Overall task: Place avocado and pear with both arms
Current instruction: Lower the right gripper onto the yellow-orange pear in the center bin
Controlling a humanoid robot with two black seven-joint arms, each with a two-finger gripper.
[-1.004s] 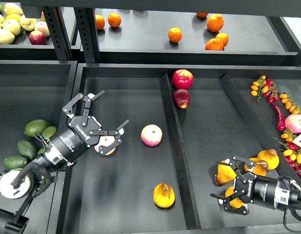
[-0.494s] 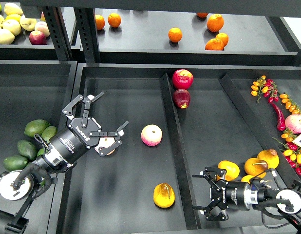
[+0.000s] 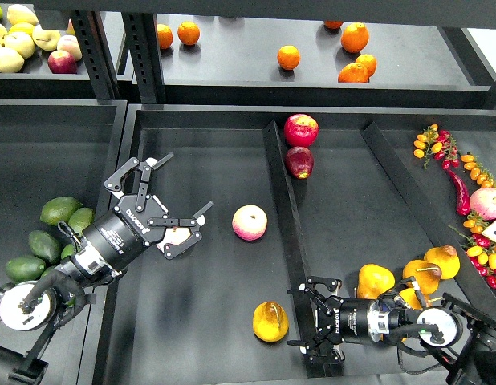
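Observation:
A yellow-orange pear [image 3: 270, 321] with a reddish-brown streak lies at the front of the middle bin. My right gripper [image 3: 302, 319] is open and empty. It lies low over the divider rail [image 3: 282, 208], just right of that pear, with its jaws facing it. Four more pears [image 3: 375, 281] lie in a pile behind that arm. Several dark green avocados [image 3: 59, 210] lie in the left bin beside my left forearm. My left gripper [image 3: 189, 181] is open and empty. It hovers over a peach [image 3: 178, 237], which it partly hides.
Another peach [image 3: 250, 222] lies mid-bin. Two red apples [image 3: 301, 129] sit at the rail's far end. Chillies and cherry tomatoes [image 3: 465, 188] fill the right bin. Oranges [image 3: 289, 57] and pale apples [image 3: 15, 40] lie on the upper shelf.
My right arm has swung left from the pear pile to the divider rail, open and empty, and now faces the lone pear. My left gripper has barely moved.

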